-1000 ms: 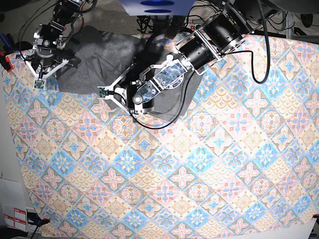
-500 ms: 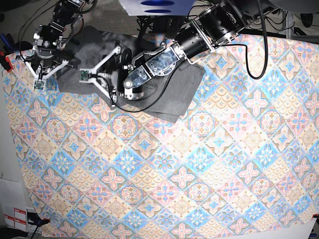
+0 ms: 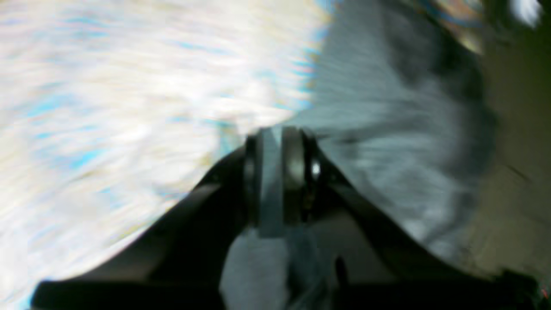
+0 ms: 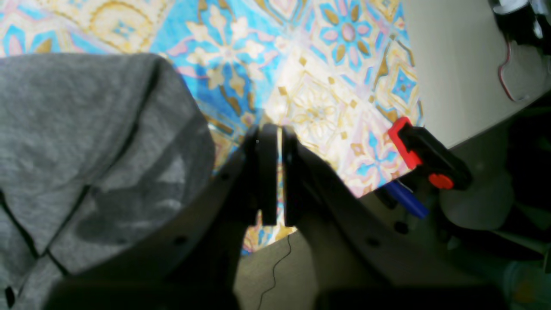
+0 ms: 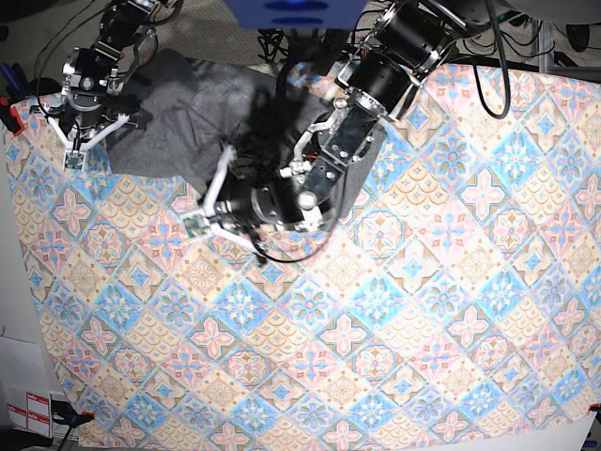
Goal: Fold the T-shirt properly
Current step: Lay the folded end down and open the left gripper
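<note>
Right hand (image 5: 77, 141): at the far left corner of the bench (image 5: 451, 310), in the base view's upper left. Fingers together with only a thin slit between the pads (image 4: 267, 172), nothing clamped. It sits at the edge of the T-shirt (image 5: 188, 103), with patterned tablecloth (image 4: 301, 77) beyond its tips.

Red and black clamp (image 4: 424, 159): just right of the right hand in its wrist view, gripping the tablecloth's corner at the bench edge. A blue-handled item (image 4: 404, 199) lies directly under the clamp.

T-shirt: heather-grey knit, lying in a dark rumpled heap across the far left part of the bench, spread between the two hands. In the right wrist view a folded, rounded edge of it (image 4: 86, 142) fills the area left of the right hand, lying on the tablecloth.

Left hand (image 5: 225, 211): nearer the bench's middle, at the shirt's near edge, its arm reaching over the cloth from the far side. The left wrist view is heavily blurred; the fingers (image 3: 292, 172) stand close together with a strip of grey between them, nothing clamped. Pale tablecloth shows left of this hand, grey shirt to its right.
</note>
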You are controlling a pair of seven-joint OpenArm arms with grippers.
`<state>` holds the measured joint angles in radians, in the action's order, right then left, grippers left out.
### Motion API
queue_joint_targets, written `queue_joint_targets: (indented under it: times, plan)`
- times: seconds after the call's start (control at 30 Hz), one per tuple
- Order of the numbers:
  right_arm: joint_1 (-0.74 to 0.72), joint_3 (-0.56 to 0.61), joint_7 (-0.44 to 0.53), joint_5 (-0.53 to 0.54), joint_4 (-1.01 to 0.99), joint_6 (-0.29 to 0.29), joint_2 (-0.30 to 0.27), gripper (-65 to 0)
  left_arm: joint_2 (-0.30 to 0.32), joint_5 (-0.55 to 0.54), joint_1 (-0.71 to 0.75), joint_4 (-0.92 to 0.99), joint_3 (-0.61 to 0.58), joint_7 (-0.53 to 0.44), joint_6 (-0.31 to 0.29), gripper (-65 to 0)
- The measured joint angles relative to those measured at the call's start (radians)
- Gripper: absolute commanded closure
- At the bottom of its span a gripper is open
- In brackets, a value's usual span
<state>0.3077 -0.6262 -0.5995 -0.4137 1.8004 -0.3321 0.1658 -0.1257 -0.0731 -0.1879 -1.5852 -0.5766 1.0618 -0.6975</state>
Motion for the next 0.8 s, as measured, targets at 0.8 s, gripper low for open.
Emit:
queue_joint_targets:
  times: [0.8]
  plan:
    - [0.006, 0.0, -0.001, 0.0, -0.022, 0.0, -0.002, -2.3, 0.172, 0.078, 0.196, 0.016, 0.226, -0.036, -0.002, 0.0]
